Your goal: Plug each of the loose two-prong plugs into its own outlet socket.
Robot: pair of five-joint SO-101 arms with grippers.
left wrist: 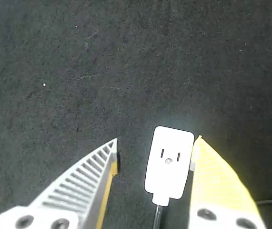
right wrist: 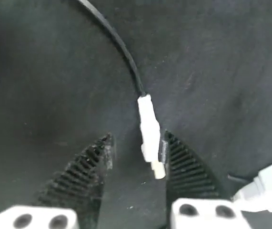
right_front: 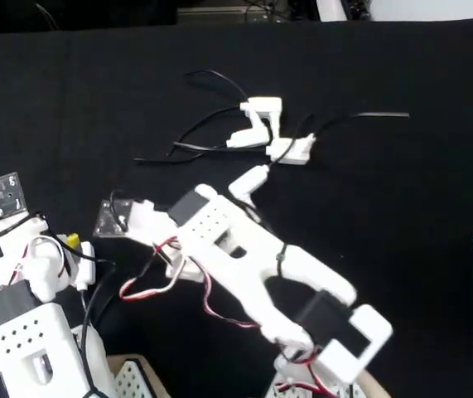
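While the left jaws are standing released over the black surface (left wrist: 78,71), a white outlet socket (left wrist: 169,162) is lying flat between them with its slotted face turned up. One long side is sitting close against the yellow jaw, and a clear gap is showing toward the ribbed grey jaw. Its black cord (left wrist: 157,217) is running back from its end toward the wrist. The right jaws are likewise standing released, and a white plug (right wrist: 150,133) is lying between them, touching one jaw and apart from the other, with its black cable (right wrist: 116,43) trailing away. In the high view, a cluster of white plugs and sockets (right_front: 271,133) is lying near the tip of the right arm (right_front: 253,249), with black cords spreading from it.
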